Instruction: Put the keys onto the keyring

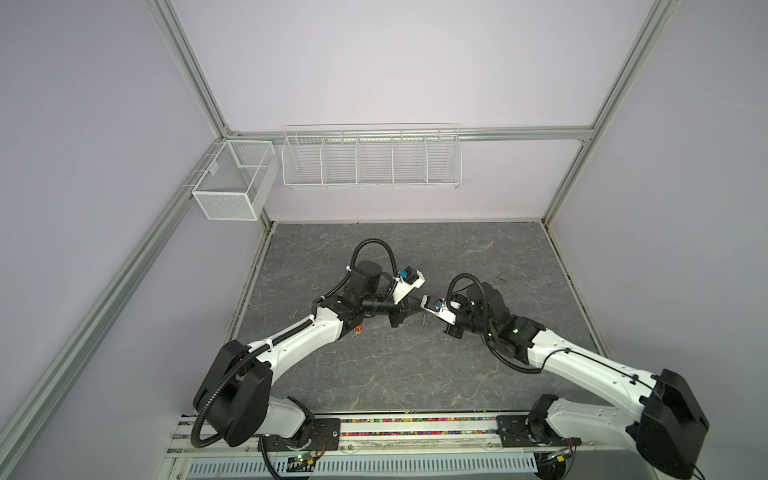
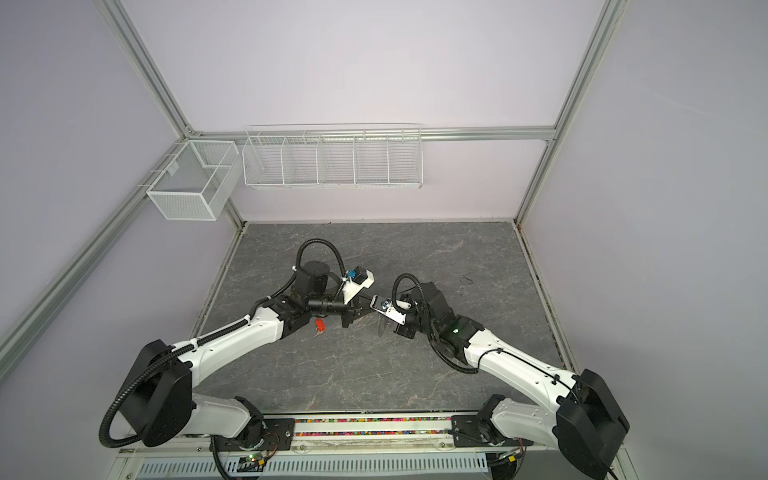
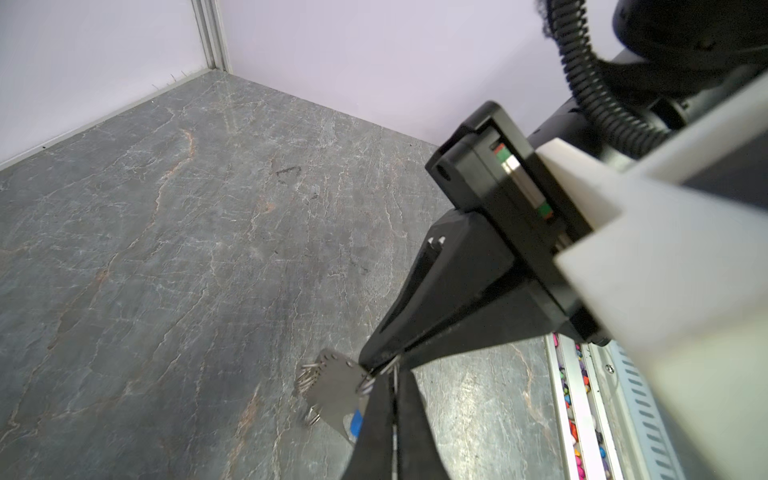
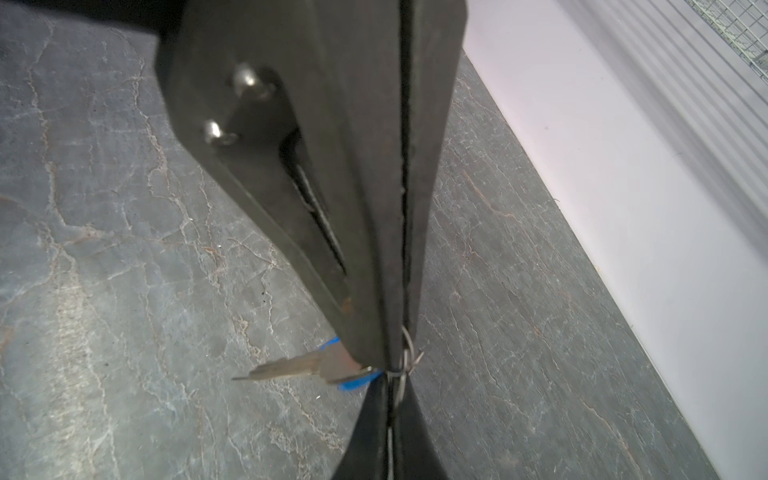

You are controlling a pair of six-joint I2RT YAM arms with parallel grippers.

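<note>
Left gripper (image 4: 394, 358) and right gripper (image 4: 392, 392) were both fully closed, tip to tip above the desk (image 1: 415, 374), each pinching the wire ring (image 4: 406, 353) between them. Holding it aloft let the keyring (image 3: 332, 388) and blue-tagged key (image 4: 291, 370) hang free, probably for threading. The orange-tagged key (image 2: 319, 324) lay on the desk beside the left arm, not yet fitted.

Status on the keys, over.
Left gripper, right gripper shut, tip to tip on keyring rings. Blue-tag key hanging there. Orange-red key on table, by left arm.
</note>
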